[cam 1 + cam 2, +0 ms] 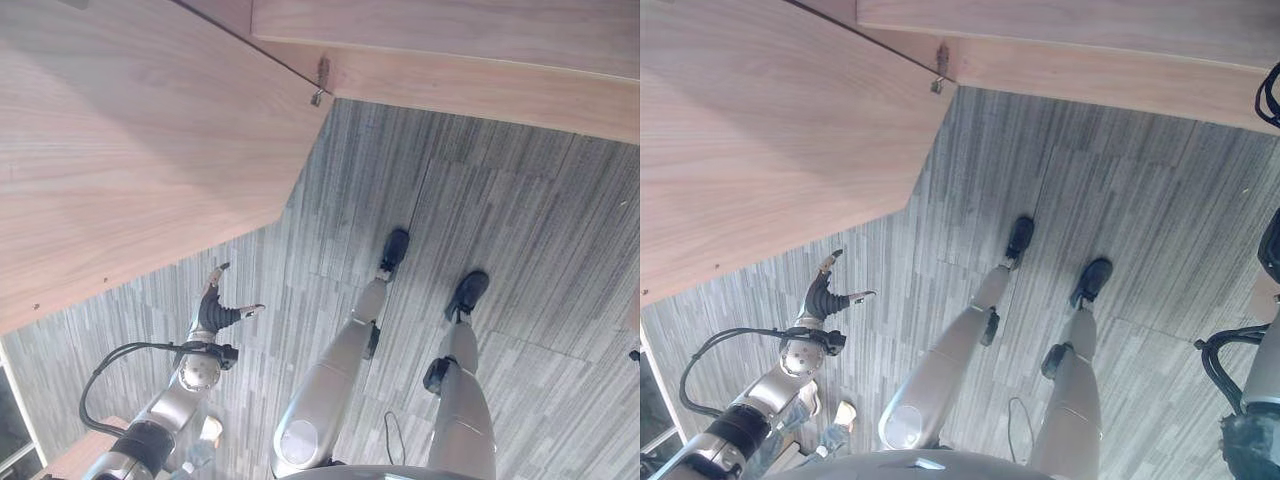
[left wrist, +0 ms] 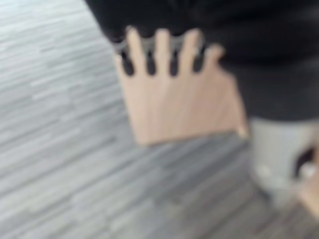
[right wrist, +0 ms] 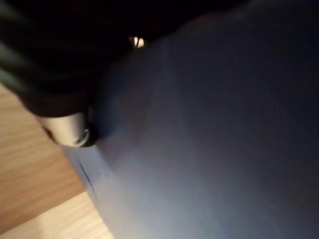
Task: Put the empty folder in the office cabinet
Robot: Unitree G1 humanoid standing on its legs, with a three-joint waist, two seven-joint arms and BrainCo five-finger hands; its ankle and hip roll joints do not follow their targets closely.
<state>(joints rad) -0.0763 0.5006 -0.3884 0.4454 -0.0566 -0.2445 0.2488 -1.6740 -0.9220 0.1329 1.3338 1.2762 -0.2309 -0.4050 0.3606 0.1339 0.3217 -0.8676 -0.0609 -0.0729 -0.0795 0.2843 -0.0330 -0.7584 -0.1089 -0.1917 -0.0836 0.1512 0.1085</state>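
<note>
Blue folder [image 3: 209,149] fills close range at my right hand [image 3: 70,130], touching it, over wooden worktop [image 3: 30,179]; right fingers' state: cannot tell. Left hand [image 1: 215,310] idle, fingers spread, below open cabinet door [image 1: 130,140]. Right hand nearer folder.

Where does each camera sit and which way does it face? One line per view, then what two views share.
Left eye view: on the head, facing down at grey floor and wooden cabinet door; open left hand shows.
Right eye view: beside it, same scene; right arm at the edge.
Left wrist view: on the left wrist, along straight fingers toward a wood panel.
Right wrist view: on the right wrist; right hand against a blue surface, likely the folder.
Shared: both eye views show left hand, door, floor.
</note>
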